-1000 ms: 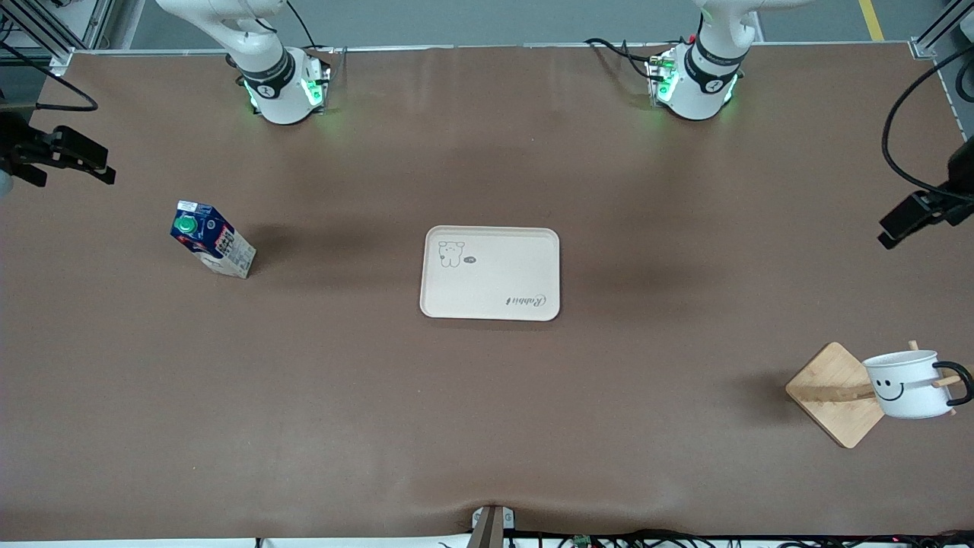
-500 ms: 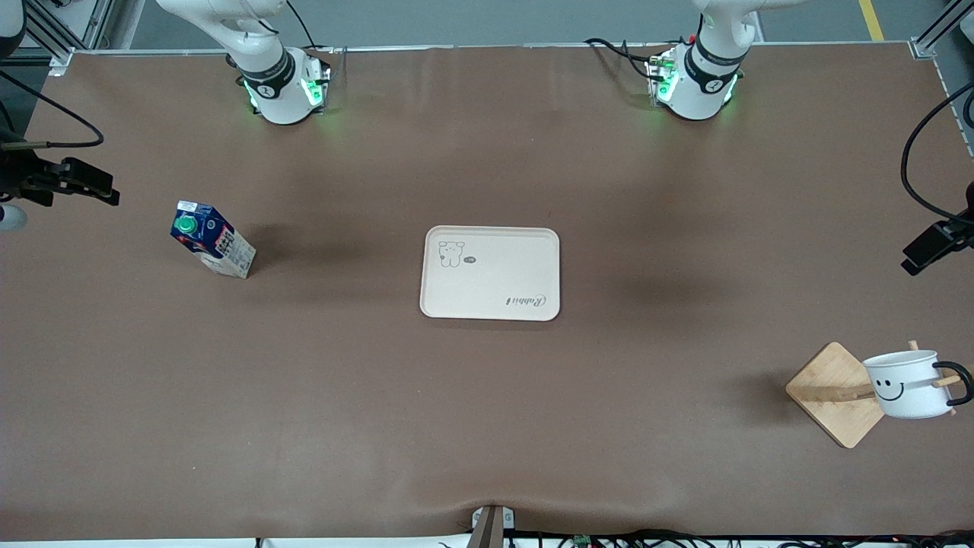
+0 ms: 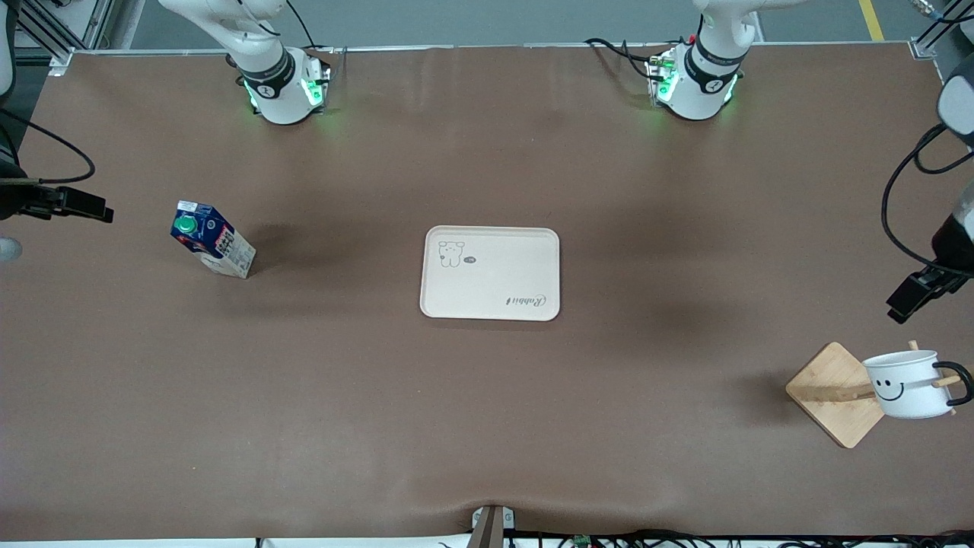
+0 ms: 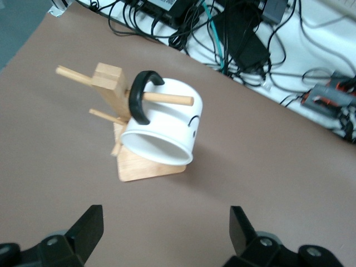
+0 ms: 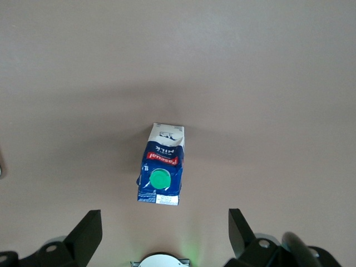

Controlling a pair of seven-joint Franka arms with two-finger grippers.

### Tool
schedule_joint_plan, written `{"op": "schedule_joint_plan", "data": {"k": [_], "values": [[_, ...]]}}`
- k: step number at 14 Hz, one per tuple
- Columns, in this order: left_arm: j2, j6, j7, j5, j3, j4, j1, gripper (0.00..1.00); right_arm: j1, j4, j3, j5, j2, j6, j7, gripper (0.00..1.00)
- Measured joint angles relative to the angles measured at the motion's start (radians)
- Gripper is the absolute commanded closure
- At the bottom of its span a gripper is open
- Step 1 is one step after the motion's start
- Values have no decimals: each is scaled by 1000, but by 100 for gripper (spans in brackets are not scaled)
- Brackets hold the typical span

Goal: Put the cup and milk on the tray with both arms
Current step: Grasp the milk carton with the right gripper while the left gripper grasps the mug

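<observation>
The cup (image 3: 909, 384), white with a smiley face, hangs by its black handle on a peg of a wooden rack (image 3: 833, 392) at the left arm's end of the table. It also shows in the left wrist view (image 4: 164, 128), mouth tilted toward the camera. My left gripper (image 3: 915, 295) (image 4: 165, 228) is open and empty in the air, short of the cup. The milk (image 3: 211, 247) (image 5: 161, 167) stands upright at the right arm's end, green cap up. My right gripper (image 3: 80, 205) (image 5: 164, 231) is open and empty, high beside the milk. The cream tray (image 3: 491, 304) lies at the table's middle.
The bases (image 3: 278, 87) (image 3: 696, 84) of two other arms stand along the table edge farthest from the front camera. Cables and power bricks (image 4: 245, 39) lie off the table edge by the rack. Bare brown tabletop lies between the tray and each object.
My left gripper has moved along the table's end toward the cup and rack. My right gripper has shifted a little toward the milk. The cup, milk and tray have not moved.
</observation>
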Motion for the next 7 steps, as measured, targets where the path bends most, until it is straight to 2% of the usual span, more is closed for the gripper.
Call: {"op": "schedule_joint_plan", "data": {"k": [4,7], "values": [[12,235,-44,1,-1,-113,0,0,-1,-17,6,0,72,51,0,0],[40,281,-44,43,0,-136,1,0,-7,-113,4,0,113,186,1,0]]}}
